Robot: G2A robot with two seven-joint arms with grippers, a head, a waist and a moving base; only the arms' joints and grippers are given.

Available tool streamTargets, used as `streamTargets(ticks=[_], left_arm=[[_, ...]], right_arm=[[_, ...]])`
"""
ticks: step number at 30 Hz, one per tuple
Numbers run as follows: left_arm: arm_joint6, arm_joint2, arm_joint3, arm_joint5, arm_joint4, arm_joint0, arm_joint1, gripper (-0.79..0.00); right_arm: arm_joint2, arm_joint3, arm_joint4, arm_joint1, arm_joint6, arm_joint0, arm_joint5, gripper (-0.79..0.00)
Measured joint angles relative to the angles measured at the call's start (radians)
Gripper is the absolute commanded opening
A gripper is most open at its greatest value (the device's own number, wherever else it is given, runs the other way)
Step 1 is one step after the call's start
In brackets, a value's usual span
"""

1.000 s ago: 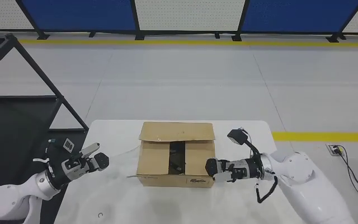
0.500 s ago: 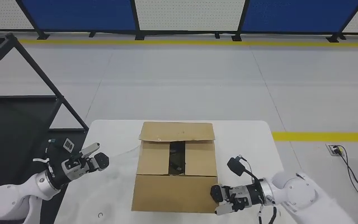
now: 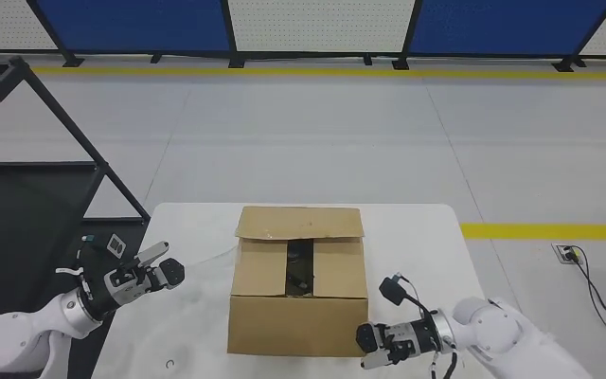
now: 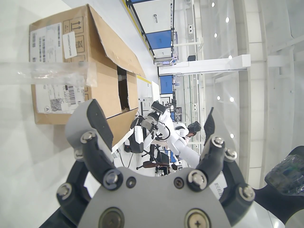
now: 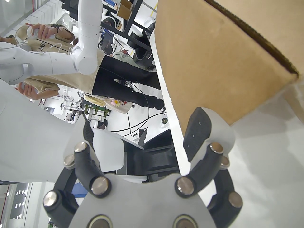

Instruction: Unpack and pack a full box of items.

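Cardboard box mid-table, near flap open outward | left gripper: fingers apart, well left of box | right gripper: fingers apart, beside flap's right corner

box: plain brown corrugated cardboard, matt, fluting visible at the cut edges, flap rims torn and fuzzy. 
white paper labels on its side, flat finish. 
clear plastic tape stuck to that side, glossy and crinkled. 
tabletop: white, smooth, low sheen. 
left gripper: black rubbery pads, matt; light-grey plastic shells behind them, black matt links, satin grey metal base plate with shiny screws. 
right gripper: same build, black pad dimpled, rivet heads polished.
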Motion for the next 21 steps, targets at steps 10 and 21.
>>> streamTargets(ticks=[10, 21], left_arm=[[0.0, 0.0, 0.0, 0.0, 0.0, 0.0, 0.0, 0.0], [0.0, 0.0, 0.0, 0.0, 0.0, 0.0, 0.0, 0.0]], right_arm=[[-0.115, 0.023, -0.01, 0.004, -0.027, 0.07, -0.027, 0.0], [-0.203, 0.077, -0.016, -0.016, -0.038, 0.129, -0.037, 0.0]])
